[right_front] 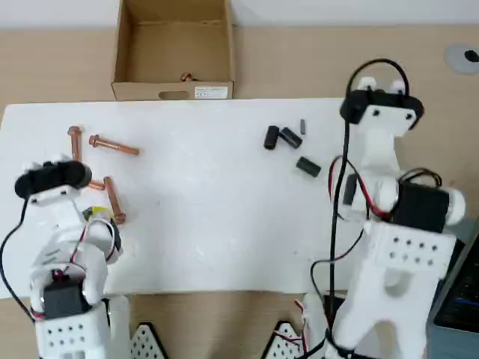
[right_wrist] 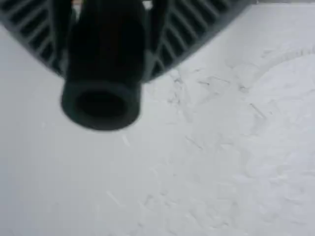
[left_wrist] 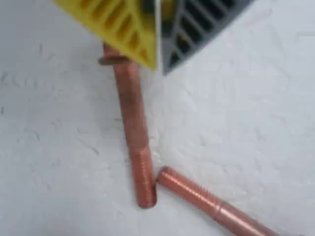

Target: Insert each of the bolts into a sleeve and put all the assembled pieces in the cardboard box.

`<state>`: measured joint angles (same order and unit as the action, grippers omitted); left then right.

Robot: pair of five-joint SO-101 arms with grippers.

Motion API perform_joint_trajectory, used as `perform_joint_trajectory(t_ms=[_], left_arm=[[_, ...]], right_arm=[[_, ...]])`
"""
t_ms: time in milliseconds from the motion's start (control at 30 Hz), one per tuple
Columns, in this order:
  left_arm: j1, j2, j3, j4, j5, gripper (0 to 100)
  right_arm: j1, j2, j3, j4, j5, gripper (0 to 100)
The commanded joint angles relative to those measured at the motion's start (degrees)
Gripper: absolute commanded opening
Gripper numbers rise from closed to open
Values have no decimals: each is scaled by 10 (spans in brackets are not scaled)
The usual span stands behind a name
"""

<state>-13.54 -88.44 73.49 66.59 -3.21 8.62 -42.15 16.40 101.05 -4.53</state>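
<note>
Several copper bolts lie at the white mat's left end, among them one [right_front: 114,145] lying flat and one [right_front: 114,199] close to my left arm. My left gripper [right_front: 99,215] [left_wrist: 157,66] hovers low with its yellow finger [left_wrist: 118,24] and grey finger [left_wrist: 206,22] shut together, empty, right beside the head of a bolt [left_wrist: 135,132]. A second bolt [left_wrist: 211,204] lies at its threaded end. My right gripper [right_wrist: 103,73] is shut on a black sleeve [right_wrist: 101,101], bore facing the camera, above the mat. Three loose sleeves [right_front: 271,137] [right_front: 291,138] [right_front: 307,166] lie to the left of the right arm [right_front: 378,112].
The open cardboard box [right_front: 174,91] stands past the mat's far edge and holds one copper piece [right_front: 185,77]. A small grey pin [right_front: 302,126] lies by the sleeves. The mat's middle [right_front: 209,209] is bare. A laptop corner [right_front: 460,299] sits at the right edge.
</note>
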Motion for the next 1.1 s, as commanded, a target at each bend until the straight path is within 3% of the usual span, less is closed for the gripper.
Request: perform_joint_trajectory(t_ms=[0, 433, 767, 1067], left_arm=[[0, 105, -98, -2, 0, 2], [0, 468, -342, -2, 7, 2], [-4, 800, -623, -14, 181, 2], [-4, 1007, -824, -12, 253, 2]], right_arm=[[17, -48, 15, 6, -2, 9], [17, -150, 67, -2, -3, 9], [17, -153, 72, -6, -5, 9], [17, -157, 72, -6, -5, 9]])
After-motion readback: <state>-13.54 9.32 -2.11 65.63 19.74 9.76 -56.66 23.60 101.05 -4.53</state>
